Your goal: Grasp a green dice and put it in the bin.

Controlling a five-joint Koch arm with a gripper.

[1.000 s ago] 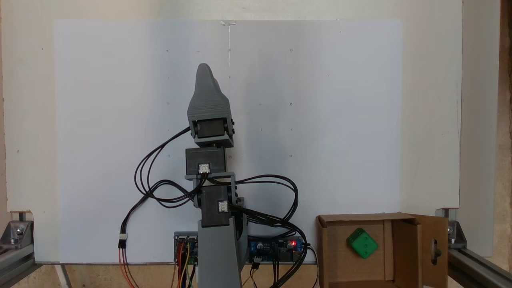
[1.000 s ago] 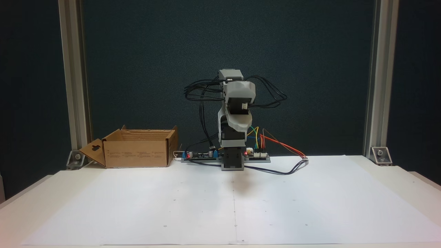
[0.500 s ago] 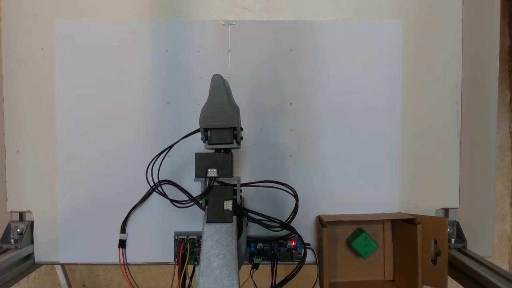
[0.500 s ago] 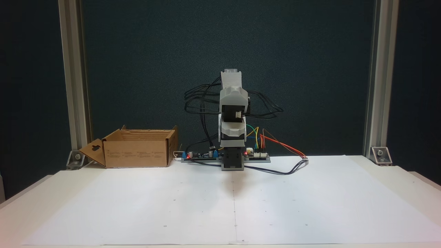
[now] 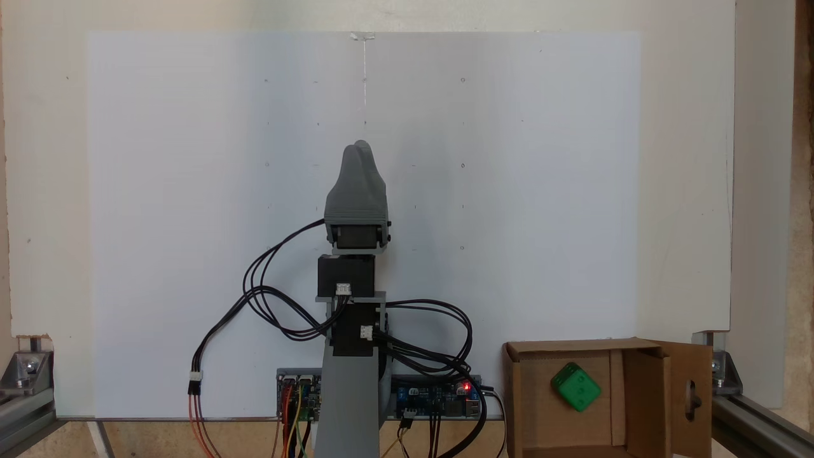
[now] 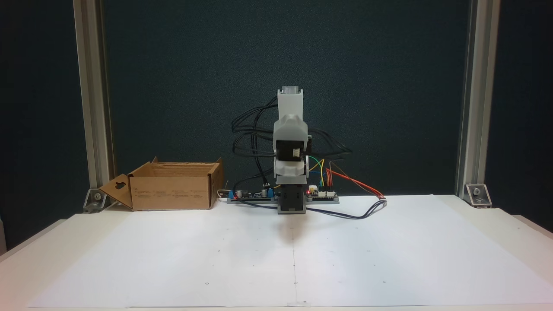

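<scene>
A fixed view shows my gripper (image 5: 360, 147) pulled back since before, jaws partly open, and the dice (image 5: 575, 387) inside the bin (image 5: 647, 407).

Glossy green plastic dice (image 5: 575, 387), matt brown corrugated cardboard bin (image 5: 566, 348), smooth white paper sheet (image 6: 173, 259).

No text is legible (print on the bin (image 6: 173, 193) is blurred).

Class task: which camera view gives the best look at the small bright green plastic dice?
The fixed view from above: the small bright green plastic dice lies in plain sight on the floor of the brown cardboard box. In the front fixed view, the box wall hides its contents.
</scene>
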